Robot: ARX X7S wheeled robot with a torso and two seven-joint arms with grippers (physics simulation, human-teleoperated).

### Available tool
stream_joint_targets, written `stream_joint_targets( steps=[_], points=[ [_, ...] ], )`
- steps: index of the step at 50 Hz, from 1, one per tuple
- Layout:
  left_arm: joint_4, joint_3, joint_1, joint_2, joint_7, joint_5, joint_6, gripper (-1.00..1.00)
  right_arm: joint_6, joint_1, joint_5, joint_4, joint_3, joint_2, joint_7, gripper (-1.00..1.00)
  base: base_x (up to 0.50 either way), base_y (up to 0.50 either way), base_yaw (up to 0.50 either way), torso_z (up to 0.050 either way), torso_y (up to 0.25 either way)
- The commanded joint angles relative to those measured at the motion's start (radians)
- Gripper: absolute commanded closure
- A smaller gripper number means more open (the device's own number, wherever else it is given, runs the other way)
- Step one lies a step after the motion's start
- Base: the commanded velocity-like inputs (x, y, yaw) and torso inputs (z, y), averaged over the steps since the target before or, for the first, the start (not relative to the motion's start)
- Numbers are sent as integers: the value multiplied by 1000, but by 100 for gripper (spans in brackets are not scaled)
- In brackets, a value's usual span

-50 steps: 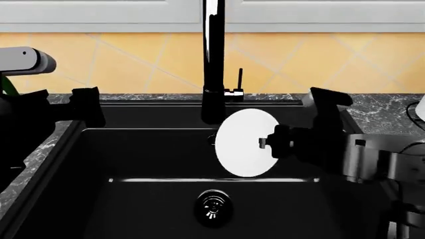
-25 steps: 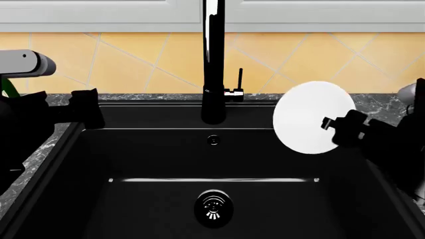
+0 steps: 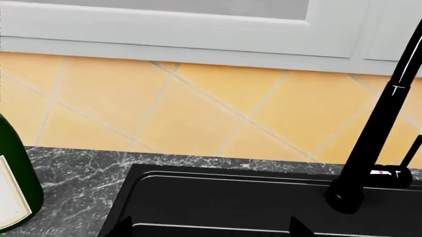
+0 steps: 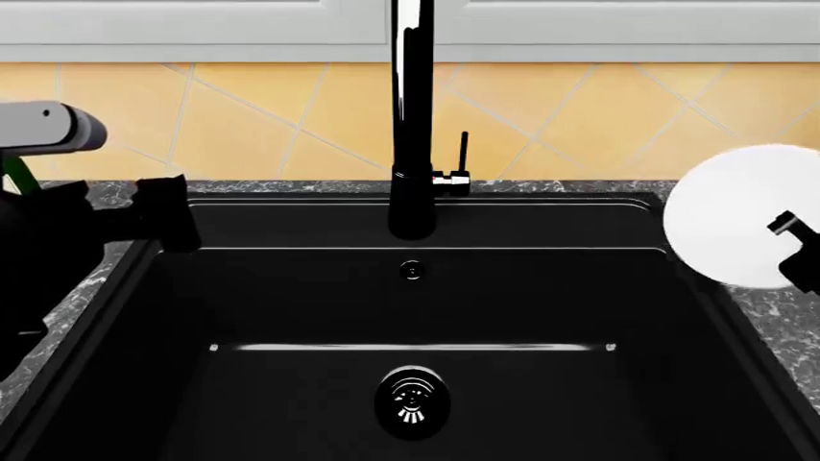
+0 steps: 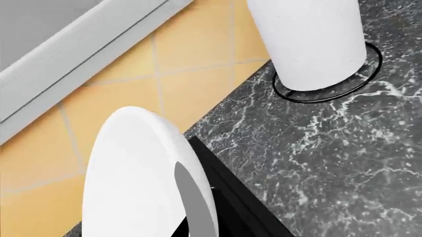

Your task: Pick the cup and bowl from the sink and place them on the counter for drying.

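Over the counter point(image 4: 769, 312) now, out of the sink point(image 4: 410, 317), the bowl point(image 4: 740, 216) sits clamped in the right hand point(image 4: 797, 235).

Yellow tile backsplash point(image 4: 256, 120), white trim point(image 4: 192, 43).

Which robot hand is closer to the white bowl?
The right gripper: it holds the bowl by its rim over the sink's right edge. The left gripper sits across the sink.

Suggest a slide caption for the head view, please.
Right gripper carries the white bowl on edge over the sink's right rim.
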Motion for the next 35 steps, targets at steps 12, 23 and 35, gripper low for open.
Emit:
stream_joint_targets(
  steps=[12, 23, 35],
  points=[
    [18, -24, 45, -12, -2, -13, 25, -100, -114, -102, -114, -19, 202, 19, -8, 100, 0, 0, 0, 0, 0],
    [39, -25, 60, -4, -19, -26, 33, -100, -162, -165, -206, 64, 278, 33, -78, 100, 0, 0, 0, 0, 0],
    [87, -71, 142, -26, -28, -43, 69, -100, -218, -179, -284, 173, 300, 31, -138, 100, 0, 0, 0, 0, 0]
  ],
)
